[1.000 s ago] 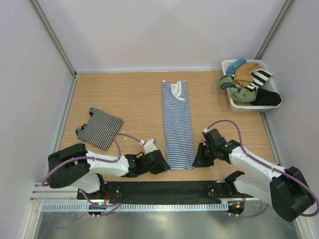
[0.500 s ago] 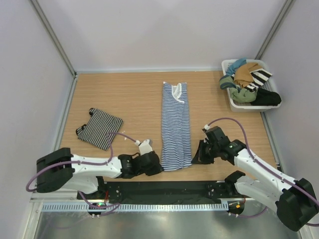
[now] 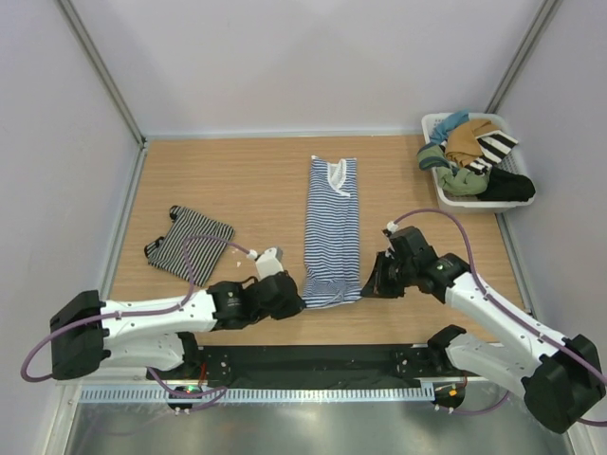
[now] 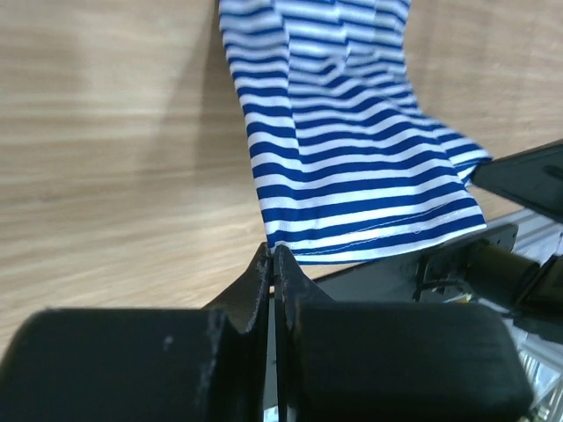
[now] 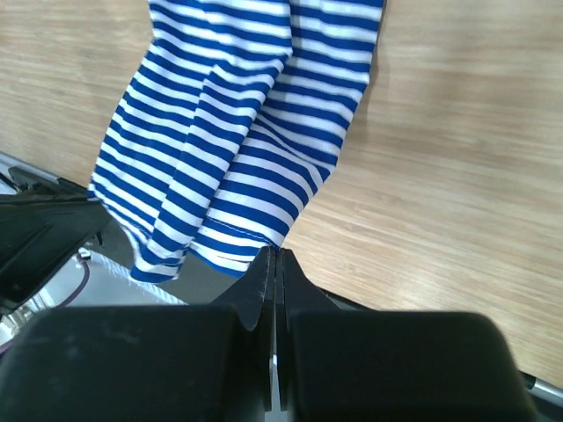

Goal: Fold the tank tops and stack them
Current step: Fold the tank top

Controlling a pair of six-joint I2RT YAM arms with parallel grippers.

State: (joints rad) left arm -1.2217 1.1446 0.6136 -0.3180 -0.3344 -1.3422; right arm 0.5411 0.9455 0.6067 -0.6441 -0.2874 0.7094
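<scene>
**A:** What is the surface, and the room?

**B:** A pale wooden table (image 3: 247, 180) with plain white walls (image 3: 313, 66) on three sides. A black base strip (image 3: 313, 358) runs along the near edge (the arms are bolted there).

**A:** Start closest, then.

**B:** The left gripper (image 3: 298, 303) and right gripper (image 3: 366, 290) sit low at the near corners of the blue-and-white top (image 3: 332, 227), one on each side. Both are fully closed, each pinching a corner of the hem. That end is raised and bunched. The rest lies flat, running straight away down the middle of the table with its white-trimmed neckline at the far end.

**A:** Do the wrist cameras add anything?

**B:** They show each pair of fingers (image 4: 251, 286) pressed together with the hem caught at the tips, and the hem hanging clear above the table. From overhead the pinch itself is too small to make out.

**A:** And the overhead alone?

**B:** The black-and-white top (image 3: 190, 245), folded small, lies left of the blue one and well apart from it. A white basket (image 3: 446, 197) of mixed clothes (image 3: 469, 156) sits in the far right corner.
</scene>
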